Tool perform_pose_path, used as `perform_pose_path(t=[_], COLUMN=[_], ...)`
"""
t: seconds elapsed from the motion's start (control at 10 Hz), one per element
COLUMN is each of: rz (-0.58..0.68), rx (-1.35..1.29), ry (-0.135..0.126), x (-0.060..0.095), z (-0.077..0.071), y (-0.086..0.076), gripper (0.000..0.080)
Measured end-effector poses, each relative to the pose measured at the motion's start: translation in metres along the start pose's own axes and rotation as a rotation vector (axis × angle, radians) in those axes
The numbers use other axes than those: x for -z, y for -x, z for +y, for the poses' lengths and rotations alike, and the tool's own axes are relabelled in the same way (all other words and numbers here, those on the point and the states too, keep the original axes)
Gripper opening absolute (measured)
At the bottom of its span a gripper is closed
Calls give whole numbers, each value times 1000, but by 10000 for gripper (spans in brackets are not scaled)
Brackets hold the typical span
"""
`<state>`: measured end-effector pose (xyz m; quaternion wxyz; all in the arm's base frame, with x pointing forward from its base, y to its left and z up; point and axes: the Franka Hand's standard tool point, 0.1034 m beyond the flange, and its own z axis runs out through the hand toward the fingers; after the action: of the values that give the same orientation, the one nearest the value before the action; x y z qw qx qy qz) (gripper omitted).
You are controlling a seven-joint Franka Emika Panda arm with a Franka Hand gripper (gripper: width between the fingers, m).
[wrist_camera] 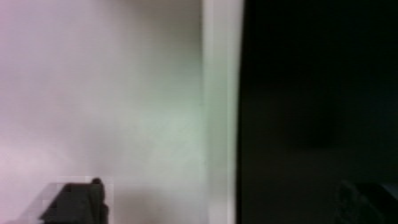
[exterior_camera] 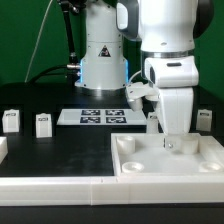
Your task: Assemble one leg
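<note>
End effector (exterior_camera: 170, 142) hangs low over the white square piece (exterior_camera: 205, 158), close to its surface. In the wrist view the fingertips (wrist_camera: 71, 202) are spread wide with the white piece's edge between them. The leg (exterior_camera: 43, 123) stands upright on the counter (exterior_camera: 60, 150), well apart at the exterior view's left and ungrasped. Judgement: pick-up not yet done. The next move calls for lifting clear, travelling to the leg and grasping it squarely.
</note>
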<state>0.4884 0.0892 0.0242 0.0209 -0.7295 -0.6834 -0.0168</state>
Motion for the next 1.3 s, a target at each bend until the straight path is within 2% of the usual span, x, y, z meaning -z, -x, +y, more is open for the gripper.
perform_pose_path(t=[0.3, 0.5, 0.8, 0.9, 1.0, 1.3], rz=[-18, -15, -5, 10, 29, 46], rx=[-56, -102, -445, -552, -735, -1134], ry=[13, 12, 14, 32, 39, 22], x=[33, 31, 31, 31, 30, 27], z=[-3, -3, -5, -10, -19, -38], y=[-12, -11, -10, -10, -10, -23], gripper=[649, 649, 649, 649, 649, 649])
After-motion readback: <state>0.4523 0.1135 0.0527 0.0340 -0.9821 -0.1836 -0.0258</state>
